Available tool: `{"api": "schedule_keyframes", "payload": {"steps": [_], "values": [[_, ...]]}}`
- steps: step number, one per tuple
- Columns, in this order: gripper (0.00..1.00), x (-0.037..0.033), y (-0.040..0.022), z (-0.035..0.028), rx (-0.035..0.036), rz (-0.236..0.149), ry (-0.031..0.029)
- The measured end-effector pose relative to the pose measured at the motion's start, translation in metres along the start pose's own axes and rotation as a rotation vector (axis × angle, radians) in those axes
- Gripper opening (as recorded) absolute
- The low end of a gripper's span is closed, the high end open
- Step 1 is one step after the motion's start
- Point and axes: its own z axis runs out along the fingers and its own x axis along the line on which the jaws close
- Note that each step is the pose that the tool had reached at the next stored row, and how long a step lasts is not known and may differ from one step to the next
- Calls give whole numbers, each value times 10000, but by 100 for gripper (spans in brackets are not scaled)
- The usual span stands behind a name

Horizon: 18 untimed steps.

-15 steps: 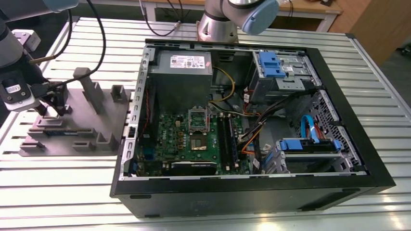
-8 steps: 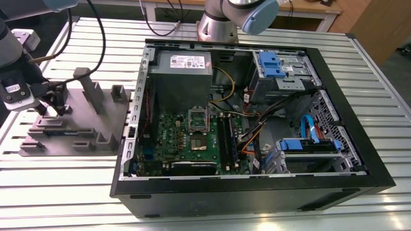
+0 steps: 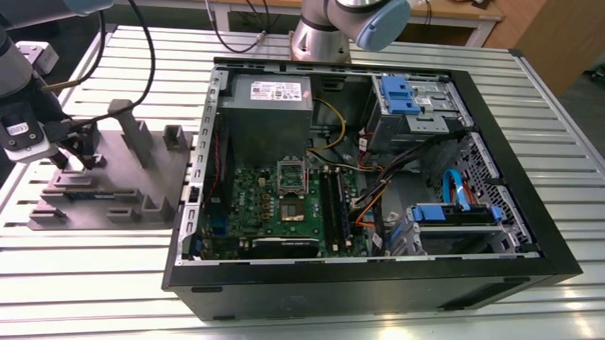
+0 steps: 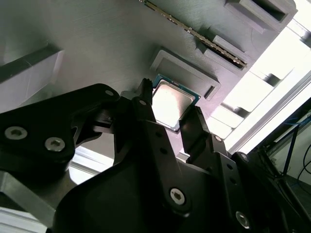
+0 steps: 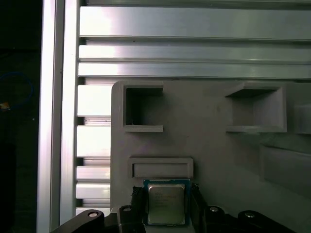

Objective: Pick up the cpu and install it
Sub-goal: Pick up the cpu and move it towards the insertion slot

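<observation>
While the arm [image 3: 17, 74] reaches down over the grey fixture [image 3: 123, 177], its jaws straddle the cpu [image 5: 166, 204]; grip unclear.

shiny metal cpu [image 5: 166, 204], matt grey plastic fixture [image 5: 209, 141].

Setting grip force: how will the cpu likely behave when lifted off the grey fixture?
Probably rigid: the cpu is a flat square with a metal top. That shiny top looks smooth, so it may slip. Lying flat on the grey fixture, it seems unlikely to roll.
</observation>
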Motion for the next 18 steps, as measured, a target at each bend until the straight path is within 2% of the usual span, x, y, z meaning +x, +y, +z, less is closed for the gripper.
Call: {"api": "schedule_keyframes", "payload": {"steps": [3,5,12,18], "values": [[47,0,0,-4,0,0,0],[47,-1,13,-66,0,0,1],[47,-1,14,-75,0,0,1],[47,-1,15,-113,1,0,1]]}}
